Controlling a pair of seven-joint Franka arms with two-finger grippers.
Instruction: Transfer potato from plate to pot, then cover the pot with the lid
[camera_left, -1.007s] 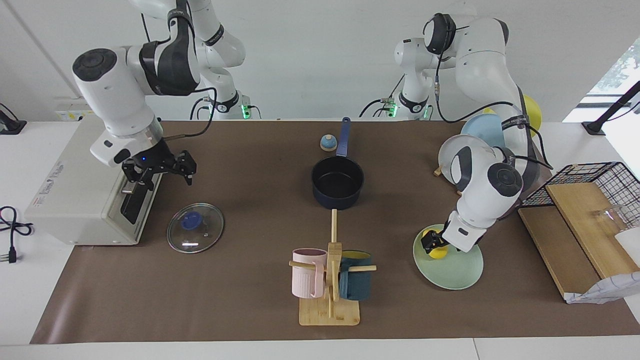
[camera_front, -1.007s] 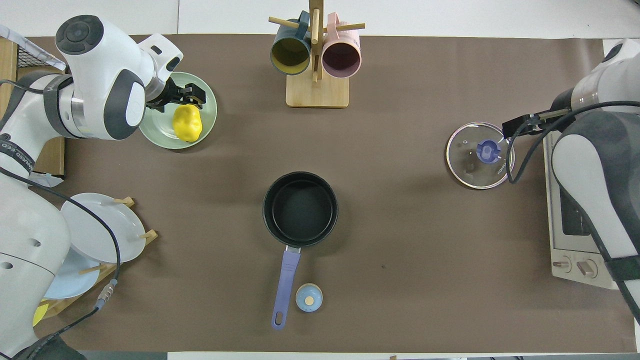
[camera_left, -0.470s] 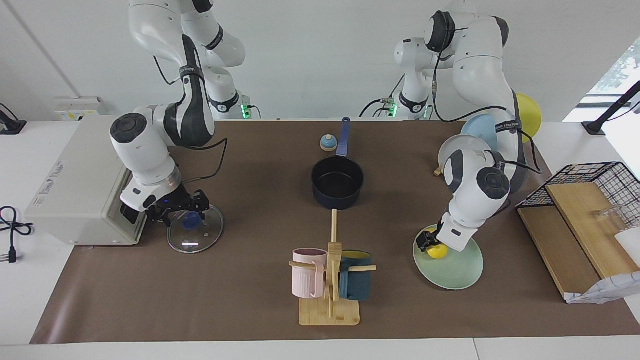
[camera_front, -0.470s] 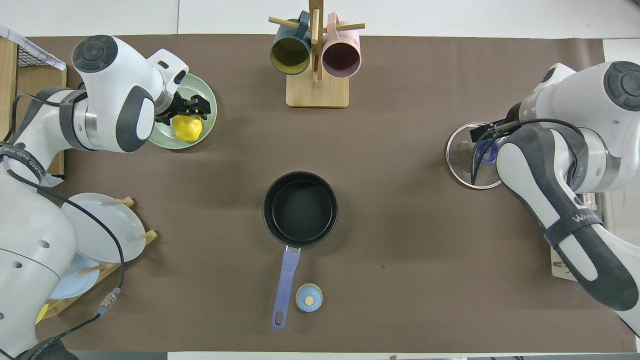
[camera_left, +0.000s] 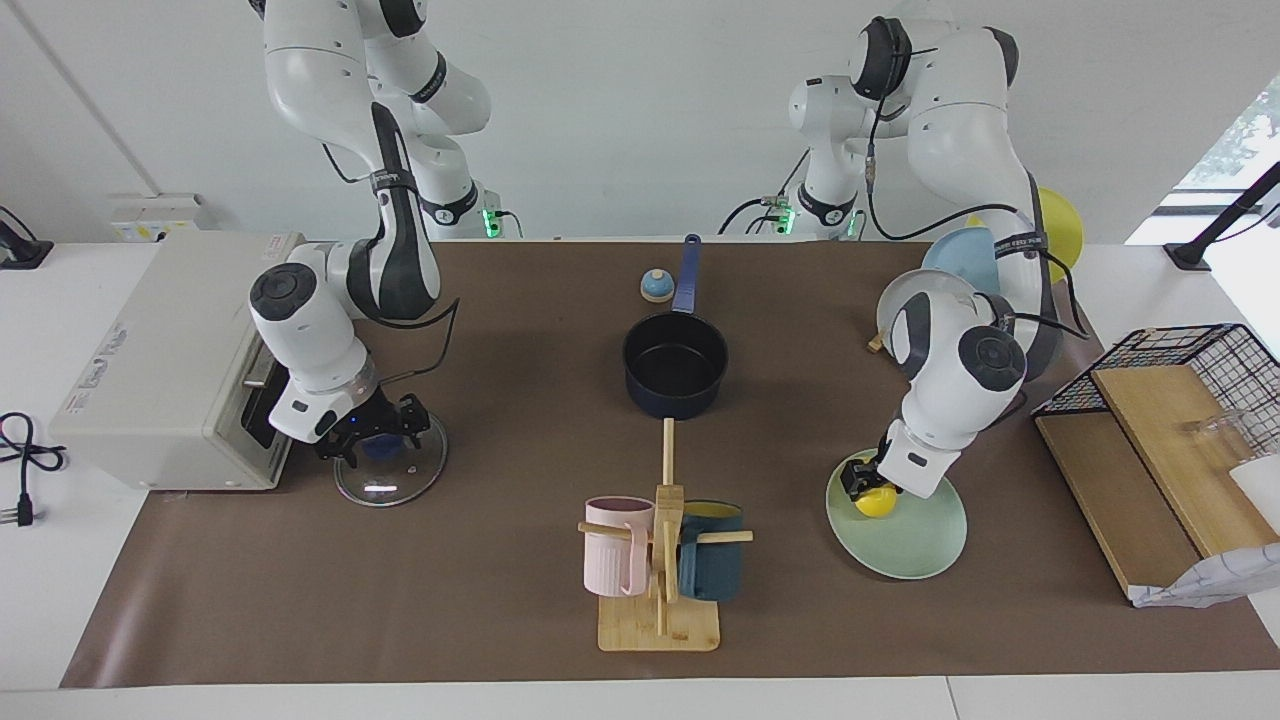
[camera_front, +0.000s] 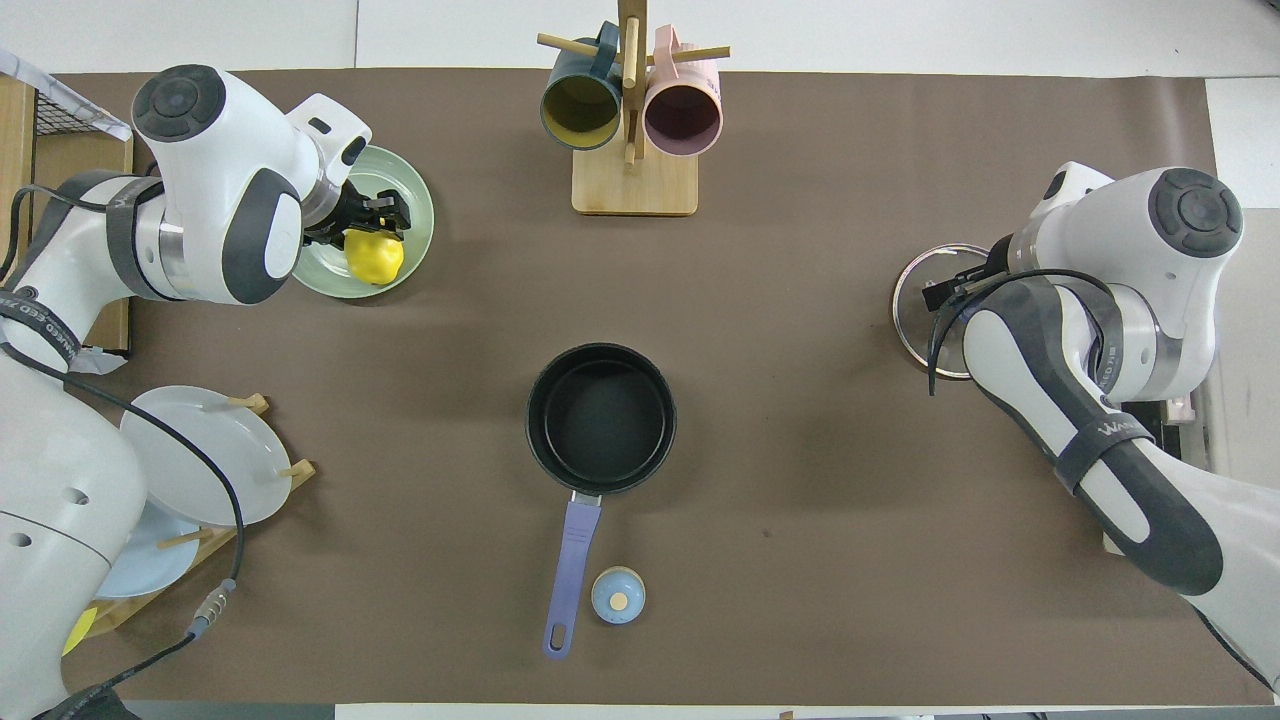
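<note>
- While my left claw (camera_left: 862, 480) is low on the plate (camera_left: 915, 548), its tips sit right at the potato (camera_left: 880, 503), on the side farther from my arms.
- I cannot tell if this claw has grabbed the potato yet or is only touching it.
- The potato lies on the plate, close to the rim that is nearer to me. It is lumpy, and I cannot tell which way its long side points.
- The plate sits at my left arm's end of the counter (camera_left: 500, 580), so my left arm is the near one for this job.
- The pot (camera_left: 675, 365) is the next stop. From my left claw it lies toward my right arm's end and nearer to me, about in the middle of the counter. It is empty, with its mouth up, and its handle (camera_left: 687, 272) points at me.
- I think the potato must go up first, then sideways over the pot's rim.
- My right claw (camera_left: 375, 432) is down over the middle of the lid (camera_left: 385, 482), with its fingers spread wide and holding nothing.
- The lid lies flat at my right arm's end, well apart from the pot.
</note>
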